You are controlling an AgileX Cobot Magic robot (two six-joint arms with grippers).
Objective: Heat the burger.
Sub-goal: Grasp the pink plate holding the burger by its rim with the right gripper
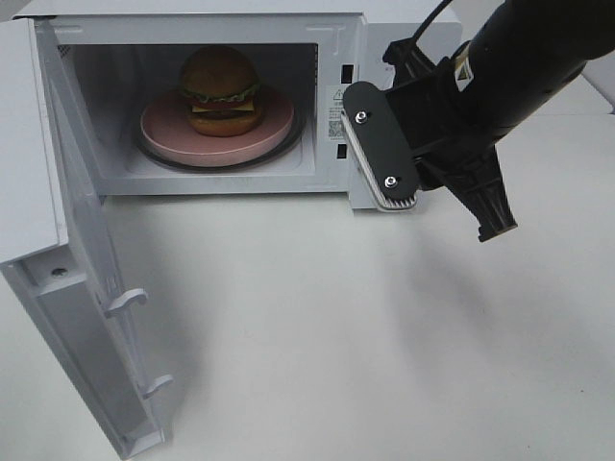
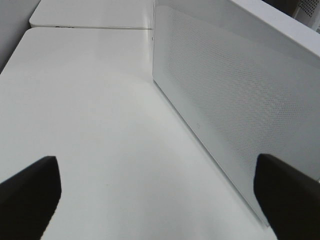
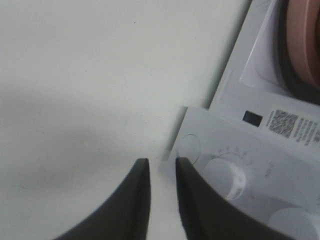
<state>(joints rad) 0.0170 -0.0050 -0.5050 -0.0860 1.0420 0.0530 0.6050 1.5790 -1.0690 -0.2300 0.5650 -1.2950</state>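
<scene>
The burger point(image 1: 221, 88) sits on a pink round plate point(image 1: 274, 127) inside the open white microwave point(image 1: 332, 38). My right gripper point(image 1: 497, 227) hangs just in front of the microwave's control panel, its fingers closed almost together on nothing. In the right wrist view the right gripper point(image 3: 161, 162) points at the panel's lower corner, beside a round button point(image 3: 189, 145) and a dial point(image 3: 227, 172); the plate's edge point(image 3: 305, 45) shows there too. My left gripper point(image 2: 160, 200) is open and empty over the table, beside the microwave's open door. It is out of the high view.
The microwave door point(image 1: 86, 317) stands swung open toward the front left, with two latch hooks on its edge. The white table point(image 1: 365, 336) spreads in front of the oven. A second white tabletop point(image 2: 90, 15) adjoins behind.
</scene>
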